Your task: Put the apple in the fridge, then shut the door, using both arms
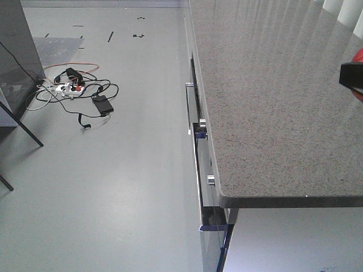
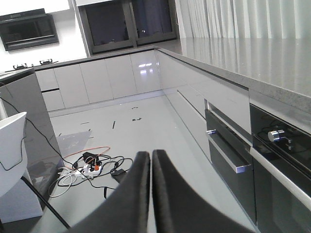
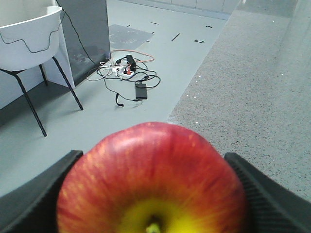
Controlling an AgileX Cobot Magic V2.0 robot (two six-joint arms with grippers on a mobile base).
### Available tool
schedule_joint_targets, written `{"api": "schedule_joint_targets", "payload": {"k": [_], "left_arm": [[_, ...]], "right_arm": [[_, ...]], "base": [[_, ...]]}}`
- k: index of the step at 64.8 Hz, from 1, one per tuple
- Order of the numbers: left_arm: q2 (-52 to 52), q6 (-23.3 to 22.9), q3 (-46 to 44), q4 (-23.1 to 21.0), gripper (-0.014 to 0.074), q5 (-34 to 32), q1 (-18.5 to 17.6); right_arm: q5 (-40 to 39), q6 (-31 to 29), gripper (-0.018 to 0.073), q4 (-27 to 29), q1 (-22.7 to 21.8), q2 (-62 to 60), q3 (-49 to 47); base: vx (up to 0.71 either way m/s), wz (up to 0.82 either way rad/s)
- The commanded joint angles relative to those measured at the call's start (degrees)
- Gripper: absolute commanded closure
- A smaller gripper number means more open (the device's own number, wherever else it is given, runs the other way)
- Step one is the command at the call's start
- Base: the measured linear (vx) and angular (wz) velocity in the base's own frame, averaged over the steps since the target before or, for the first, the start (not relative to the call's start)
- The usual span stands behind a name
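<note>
A shiny red apple (image 3: 153, 170) with a yellow patch round its stem fills the lower part of the right wrist view. My right gripper (image 3: 153, 156) is shut on the apple, one black finger on each side. In the front view only a bit of that gripper (image 1: 351, 79) and a sliver of red apple (image 1: 358, 55) show at the right edge, above the countertop. My left gripper (image 2: 151, 155) is shut with nothing in it, held over the floor. A tall dark grey block (image 1: 17, 45) stands far left; I cannot tell whether it is the fridge. The door is out of view.
A speckled grey countertop (image 1: 272, 102) runs along the right, with drawers and an oven with chrome handles (image 2: 228, 155) below it. A tangle of cables and a power strip (image 1: 79, 90) lies on the grey floor. A white chair (image 3: 29, 34) on thin black legs stands left.
</note>
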Motion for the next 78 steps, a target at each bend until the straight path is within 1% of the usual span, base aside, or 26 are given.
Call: {"api": "schedule_joint_targets", "payload": {"k": [1,78], "left_arm": [[-0.8,-0.2,-1.1,-0.5,0.0603,-4.2,-0.3],[-0.8,-0.2,-1.1,-0.5,0.0603,-4.2,-0.3]], "right_arm": [[-4.0,-0.3,0.05,2.5,-0.2,-0.5,-1.5],[-3.9,-0.3,0.05,2.5,-0.2,-0.5,-1.5]], "base": [[0.0,0.0],[0.0,0.0]]}}
